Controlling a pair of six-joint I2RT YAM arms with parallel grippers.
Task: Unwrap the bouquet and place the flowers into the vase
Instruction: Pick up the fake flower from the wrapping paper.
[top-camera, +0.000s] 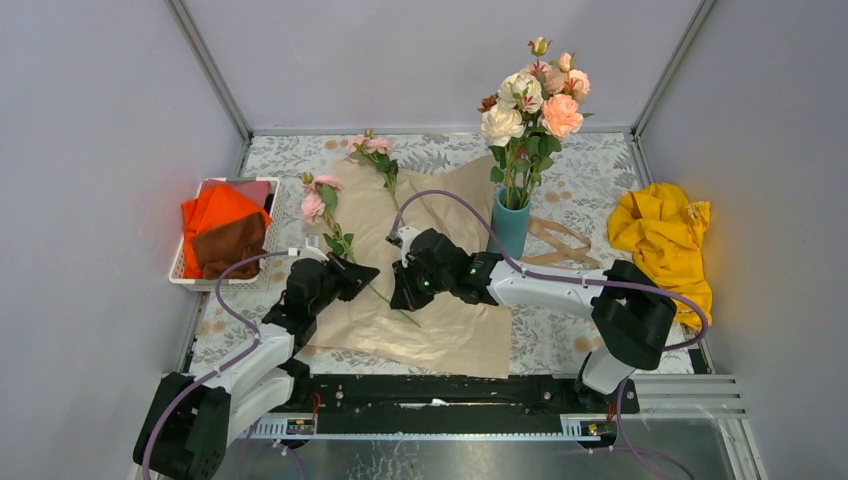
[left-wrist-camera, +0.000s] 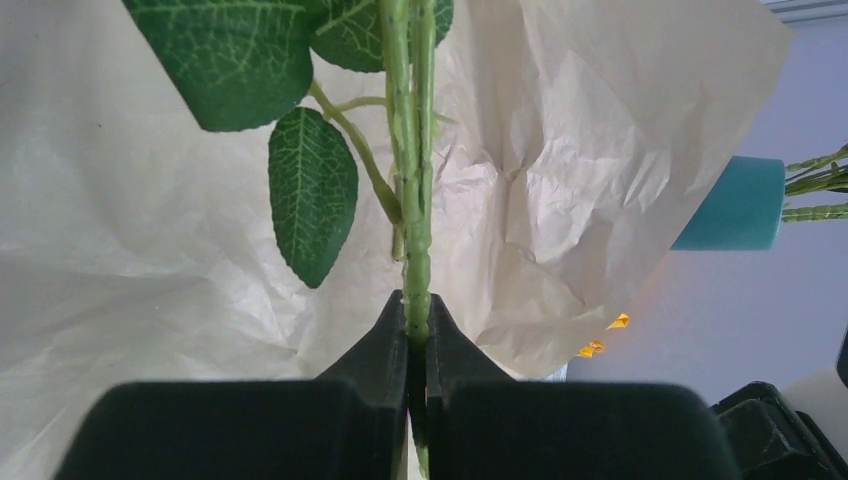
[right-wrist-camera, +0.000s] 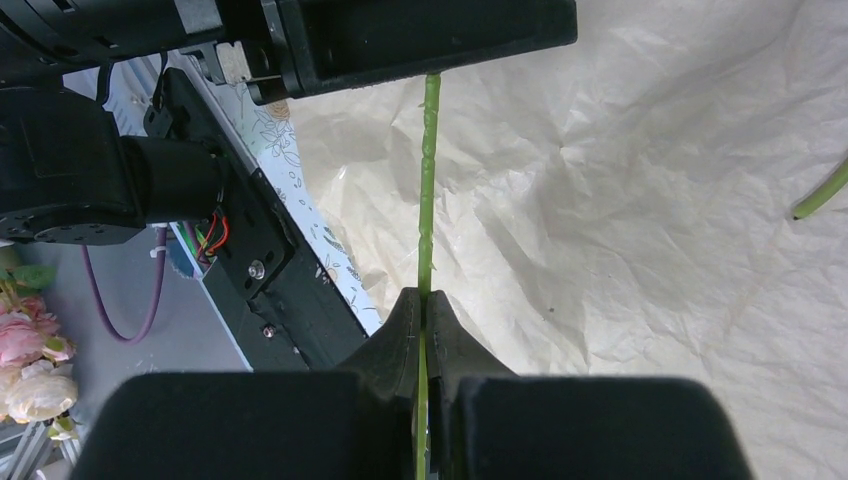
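Note:
The peach-tan wrapping paper (top-camera: 440, 320) lies spread flat on the table. Several pink, peach and cream flowers (top-camera: 530, 100) stand in the teal vase (top-camera: 510, 228). A pink rose (top-camera: 314, 205) lies at the paper's left edge. Both grippers grip this rose's thin green stem (right-wrist-camera: 428, 190). My left gripper (top-camera: 364, 272) (left-wrist-camera: 417, 318) is shut on it just below the leaves (left-wrist-camera: 312, 195). My right gripper (top-camera: 398, 292) (right-wrist-camera: 424, 300) is shut on it farther down. Another pink rose (top-camera: 375, 148) lies on the paper's far corner.
A white basket (top-camera: 180, 272) with orange and brown cloths sits at the left. A yellow cloth (top-camera: 665, 235) lies at the right. Tan ribbon (top-camera: 560, 240) lies right of the vase. The vase (left-wrist-camera: 740, 205) also shows past the paper in the left wrist view.

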